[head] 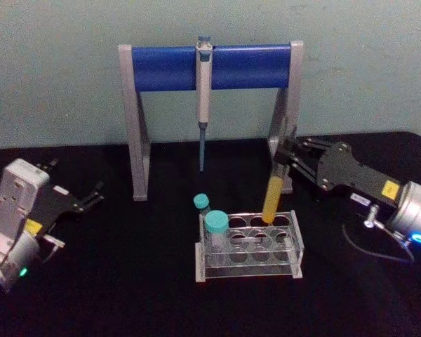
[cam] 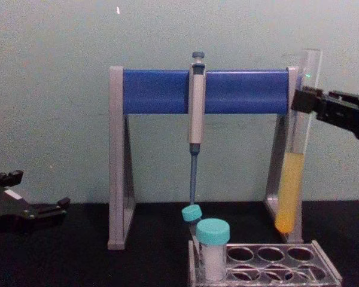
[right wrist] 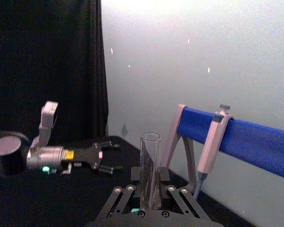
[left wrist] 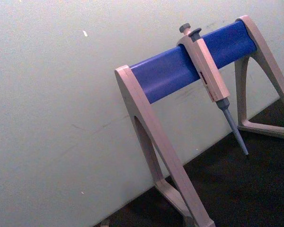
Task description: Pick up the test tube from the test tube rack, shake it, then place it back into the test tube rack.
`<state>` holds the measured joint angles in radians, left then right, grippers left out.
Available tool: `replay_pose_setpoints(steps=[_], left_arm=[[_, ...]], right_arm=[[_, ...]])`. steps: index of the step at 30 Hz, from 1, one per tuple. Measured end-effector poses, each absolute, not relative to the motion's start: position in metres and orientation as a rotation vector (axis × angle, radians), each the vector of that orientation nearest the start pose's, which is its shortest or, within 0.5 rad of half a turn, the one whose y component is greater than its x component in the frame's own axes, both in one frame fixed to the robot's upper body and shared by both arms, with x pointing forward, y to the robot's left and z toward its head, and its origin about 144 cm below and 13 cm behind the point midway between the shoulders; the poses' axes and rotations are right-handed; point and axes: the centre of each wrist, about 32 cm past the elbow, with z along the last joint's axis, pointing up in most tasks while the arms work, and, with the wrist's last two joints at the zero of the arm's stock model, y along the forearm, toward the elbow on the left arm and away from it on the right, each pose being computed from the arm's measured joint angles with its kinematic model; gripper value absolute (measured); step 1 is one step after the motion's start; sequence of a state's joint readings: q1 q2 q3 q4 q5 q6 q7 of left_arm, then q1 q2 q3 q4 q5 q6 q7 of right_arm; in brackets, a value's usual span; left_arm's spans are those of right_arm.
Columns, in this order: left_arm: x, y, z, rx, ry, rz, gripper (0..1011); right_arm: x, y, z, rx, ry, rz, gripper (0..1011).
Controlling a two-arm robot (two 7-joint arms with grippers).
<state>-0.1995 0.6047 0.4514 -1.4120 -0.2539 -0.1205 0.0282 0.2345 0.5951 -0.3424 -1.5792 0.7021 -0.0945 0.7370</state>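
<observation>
Test tube (cam: 289, 185), long clear glass holding yellow-orange liquid, is clamped in the right gripper (head: 283, 160) just above the low clear plastic test tube rack (head: 295, 242). The shake looks next and needs clearance. Left gripper (head: 77, 179) sits parked at the left, fingers spread.

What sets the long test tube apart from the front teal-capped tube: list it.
The test tube is long, slim and uncapped; the teal-capped tube is shorter, wider and capped. The test tube holds yellow-orange liquid; the teal-capped tube looks whitish. The right gripper holds the test tube over the test tube rack; the teal-capped tube stands in it. Both are clear and roughly upright. The left gripper rests parked at left.
</observation>
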Motion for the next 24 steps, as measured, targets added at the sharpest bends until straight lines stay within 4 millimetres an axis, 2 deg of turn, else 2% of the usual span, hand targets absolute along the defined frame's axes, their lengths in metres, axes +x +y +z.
replay_pose_setpoints(steps=[5, 11, 19, 24], left_arm=[[0.489, 0.310, 1.140, 0.304, -0.285, 1.248, 1001], [0.489, 0.310, 1.140, 0.304, -0.285, 1.248, 1001], [0.489, 0.310, 1.140, 0.304, -0.285, 1.248, 1001], [0.489, 0.310, 1.140, 0.304, -0.285, 1.248, 1001]], right_arm=[[0.499, -0.312, 1.217, 0.091, -0.089, -0.560, 229], [0.495, -0.319, 1.219, 0.034, -0.139, -0.653, 229], [0.494, -0.309, 1.220, -0.008, -0.230, -0.773, 229], [0.497, -0.302, 1.220, 0.026, -0.232, -0.781, 229]])
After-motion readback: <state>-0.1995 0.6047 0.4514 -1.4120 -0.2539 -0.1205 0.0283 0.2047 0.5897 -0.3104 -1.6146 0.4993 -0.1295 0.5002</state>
